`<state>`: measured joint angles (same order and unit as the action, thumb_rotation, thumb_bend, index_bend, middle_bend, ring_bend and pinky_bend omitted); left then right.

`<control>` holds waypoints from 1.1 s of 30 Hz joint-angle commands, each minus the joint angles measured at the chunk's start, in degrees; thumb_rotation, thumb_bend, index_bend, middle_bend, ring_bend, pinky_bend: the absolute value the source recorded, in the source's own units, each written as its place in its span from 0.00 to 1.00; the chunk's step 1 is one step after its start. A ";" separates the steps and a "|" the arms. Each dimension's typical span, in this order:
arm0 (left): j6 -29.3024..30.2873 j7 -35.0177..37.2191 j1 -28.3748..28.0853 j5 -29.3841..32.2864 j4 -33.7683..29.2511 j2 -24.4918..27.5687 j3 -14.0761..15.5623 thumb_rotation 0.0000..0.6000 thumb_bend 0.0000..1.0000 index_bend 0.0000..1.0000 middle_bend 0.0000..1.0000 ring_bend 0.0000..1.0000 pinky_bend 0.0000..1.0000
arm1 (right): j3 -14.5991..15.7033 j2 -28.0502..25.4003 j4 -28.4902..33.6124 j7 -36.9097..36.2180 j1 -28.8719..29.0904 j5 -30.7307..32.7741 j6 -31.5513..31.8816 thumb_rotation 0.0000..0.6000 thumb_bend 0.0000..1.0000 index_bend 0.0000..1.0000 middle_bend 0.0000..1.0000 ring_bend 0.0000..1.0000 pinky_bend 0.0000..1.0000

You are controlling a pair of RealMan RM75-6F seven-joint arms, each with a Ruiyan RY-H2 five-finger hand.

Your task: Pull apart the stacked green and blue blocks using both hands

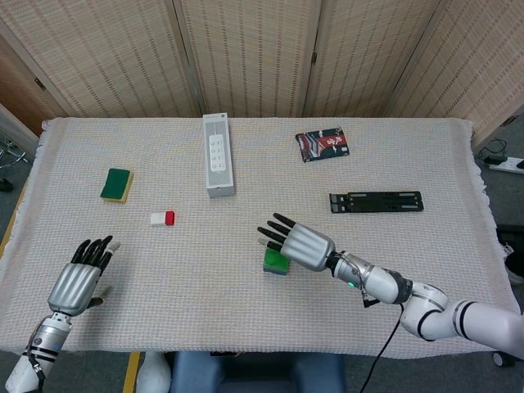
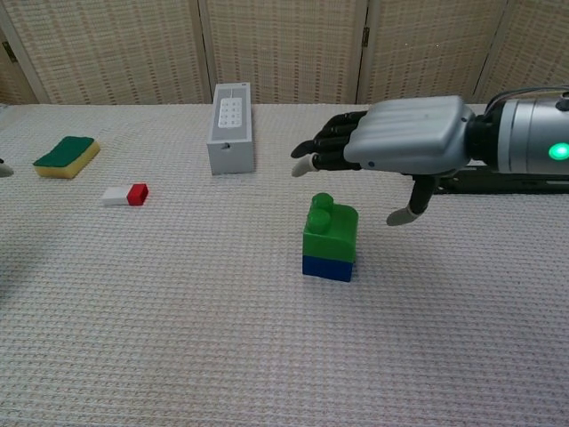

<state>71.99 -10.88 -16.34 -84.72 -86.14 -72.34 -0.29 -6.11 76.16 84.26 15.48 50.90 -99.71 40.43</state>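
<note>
A: Where are the blocks?
B: The green block (image 2: pixel 329 229) sits stacked on the blue block (image 2: pixel 326 267), mid-table.
A: And the hands?
B: The right hand (image 2: pixel 404 142) hovers just above the stack, fingers spread, holding nothing. The left hand (image 1: pixel 78 282) hovers near the table's edge, fingers apart, empty.

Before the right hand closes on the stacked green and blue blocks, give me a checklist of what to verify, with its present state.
1. Green plastic block seated on blue plastic block, upright: ok.
2. Right hand above the stack, fingers spread, holding nothing: ok.
3. Right hand touching the green block: not ok; the chest view shows a gap.
4. Left hand near the stack: not ok; it is at the table's left edge.
5. Small white-and-red block apart from the stack: ok.
</note>
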 commanded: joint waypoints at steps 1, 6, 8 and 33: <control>-0.06 -0.13 0.03 0.22 0.13 0.03 -0.03 1.00 0.37 0.00 0.00 0.00 0.00 | -0.08 1.60 -0.89 1.45 1.37 1.49 -1.64 1.00 0.27 0.00 0.00 0.05 0.00; -0.37 0.04 -0.09 0.59 0.16 0.03 -0.14 1.00 0.37 0.00 0.00 0.00 0.00 | 0.42 3.36 -2.29 2.62 2.68 2.79 -2.93 1.00 0.27 0.00 0.01 0.05 0.00; -0.31 0.24 -0.13 0.47 0.18 0.03 -0.13 1.00 0.37 0.00 0.00 0.00 0.00 | 0.61 3.94 -2.67 3.14 3.13 3.33 -3.31 1.00 0.27 0.00 0.02 0.06 0.00; 0.05 3.24 -0.26 -0.19 1.14 0.37 -0.07 1.00 0.37 0.00 0.00 0.00 0.00 | 3.14 7.53 -5.18 6.40 5.83 7.70 -4.47 1.00 0.27 0.12 0.08 0.10 0.00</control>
<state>72.05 -7.67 -16.59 -84.87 -85.05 -72.00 -0.39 -2.99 83.68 79.09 21.91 56.71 -92.02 35.95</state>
